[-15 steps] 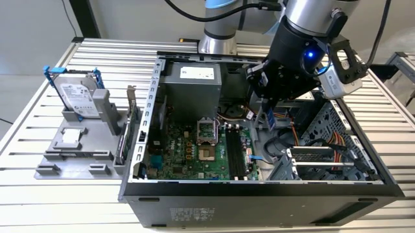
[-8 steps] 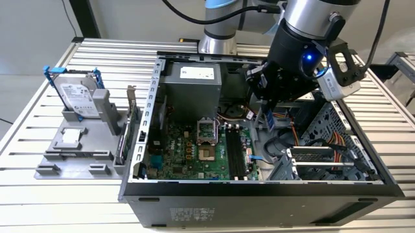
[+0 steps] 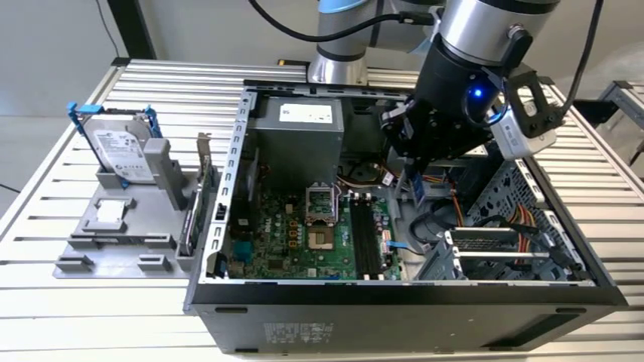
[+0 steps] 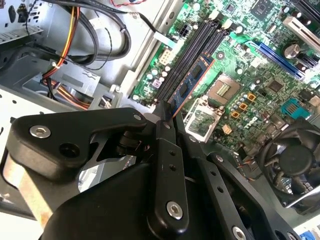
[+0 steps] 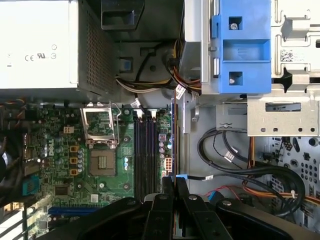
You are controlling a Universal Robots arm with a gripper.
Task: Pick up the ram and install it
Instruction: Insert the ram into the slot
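gripper (image 4: 167,112) pinched on the ram (image 4: 192,77), held over the open computer case (image 3: 231,162). memory slots (image 5: 147,150) at 7 o'clock of the gripper in the exterior view, all bare.

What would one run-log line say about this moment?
gripper: shut on thin blue ram stick | position: above green motherboard in open black computer case, near black memory slots | ram: not yet seated

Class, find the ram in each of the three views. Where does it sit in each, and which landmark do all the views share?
Exterior view: the ram hangs from the gripper, inside the case.
Second wrist view: the ram sticks out past the fingertips, alongside the slots.
First wrist view: the ram is edge-on, a thin strip beside the slots.
Shared landmark: the black slots.
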